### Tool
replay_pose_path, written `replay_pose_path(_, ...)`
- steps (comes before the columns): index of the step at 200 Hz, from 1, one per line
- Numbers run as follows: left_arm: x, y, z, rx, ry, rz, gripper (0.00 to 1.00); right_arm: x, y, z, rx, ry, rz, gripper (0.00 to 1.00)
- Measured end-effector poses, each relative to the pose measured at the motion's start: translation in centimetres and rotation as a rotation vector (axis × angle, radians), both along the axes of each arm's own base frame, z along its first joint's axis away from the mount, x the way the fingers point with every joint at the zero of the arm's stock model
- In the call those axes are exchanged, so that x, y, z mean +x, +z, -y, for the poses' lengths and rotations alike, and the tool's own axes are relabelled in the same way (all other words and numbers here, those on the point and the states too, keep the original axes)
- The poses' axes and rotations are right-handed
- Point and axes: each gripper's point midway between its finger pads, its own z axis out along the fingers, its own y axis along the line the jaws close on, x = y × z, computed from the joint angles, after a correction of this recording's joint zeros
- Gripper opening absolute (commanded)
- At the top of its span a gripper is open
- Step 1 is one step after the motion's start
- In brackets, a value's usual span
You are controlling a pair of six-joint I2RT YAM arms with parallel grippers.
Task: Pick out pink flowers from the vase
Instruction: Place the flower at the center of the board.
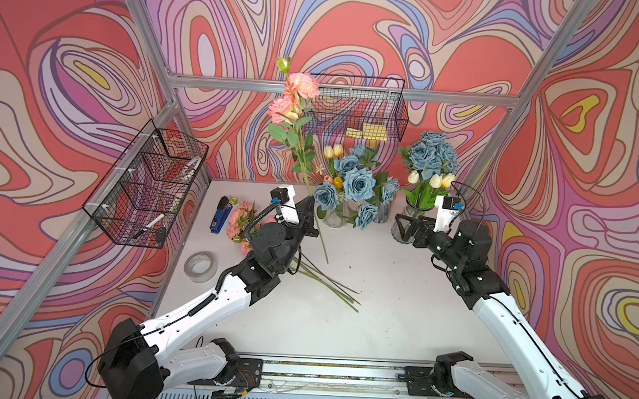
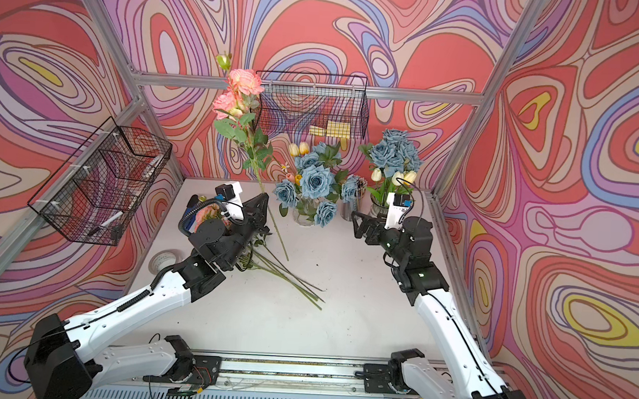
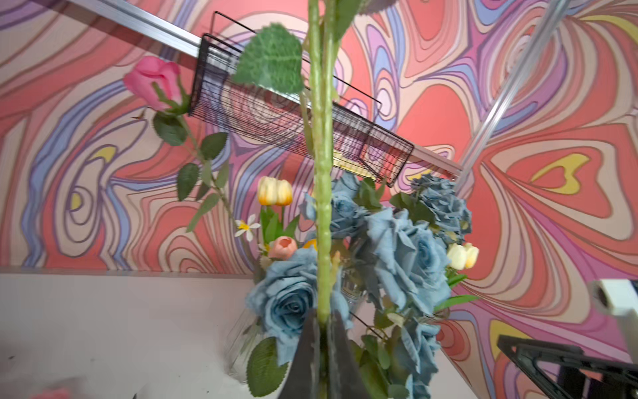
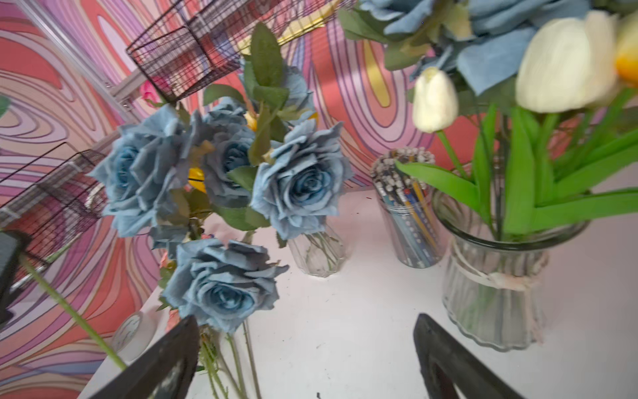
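Note:
My left gripper [image 1: 310,207] [image 3: 323,321] is shut on the green stem [image 3: 322,207] of a pink flower [image 1: 298,89], held upright above the table left of the clear glass vase [image 1: 334,218] of blue roses. In the left wrist view a pink rosebud [image 3: 153,81] stands on a leafy stem rising from that vase. More pink flowers [image 1: 239,218] lie on the table behind my left arm, their stems [image 1: 328,284] fanned out. My right gripper [image 1: 404,222] [image 4: 305,321] hangs open and empty high above the table, in front of a second vase [image 4: 497,297].
The second vase holds white tulips [image 4: 435,100] and blue roses. A cup of pencils [image 4: 411,235] stands between the vases. A blue stapler [image 1: 221,215] and a tape roll [image 1: 200,266] lie at the left. Wire baskets hang on the left wall [image 1: 148,182] and back wall [image 1: 357,107].

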Motion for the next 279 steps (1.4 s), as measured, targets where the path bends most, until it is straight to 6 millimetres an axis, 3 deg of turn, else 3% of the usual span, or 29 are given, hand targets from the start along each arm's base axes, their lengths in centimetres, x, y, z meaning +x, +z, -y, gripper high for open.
replay_pose_path(51,0.7,-2.9,-3.3,-0.019,0.195,-0.122,0.00,0.7,-1.6,2.2,-0.044,-0.129,-0.049,0.98)
replay_pose_path(136,0.7,-7.5,-7.0,-0.133,0.456,-0.353,0.00,1.0,-1.9,2.9,-0.057,-0.173,-0.056,0.98)
replay_pose_path(238,0.7,-15.9,-6.7,-0.208,0.632,-0.660,0.00,1.0,-1.9,3.0,-0.057,-0.176,-0.056,0.98)
replay_pose_path(279,1.0,-19.1,-5.5,-0.225,0.669,-0.778,0.00,1.0,-1.9,2.9,-0.057,-0.175,-0.056,0.98)
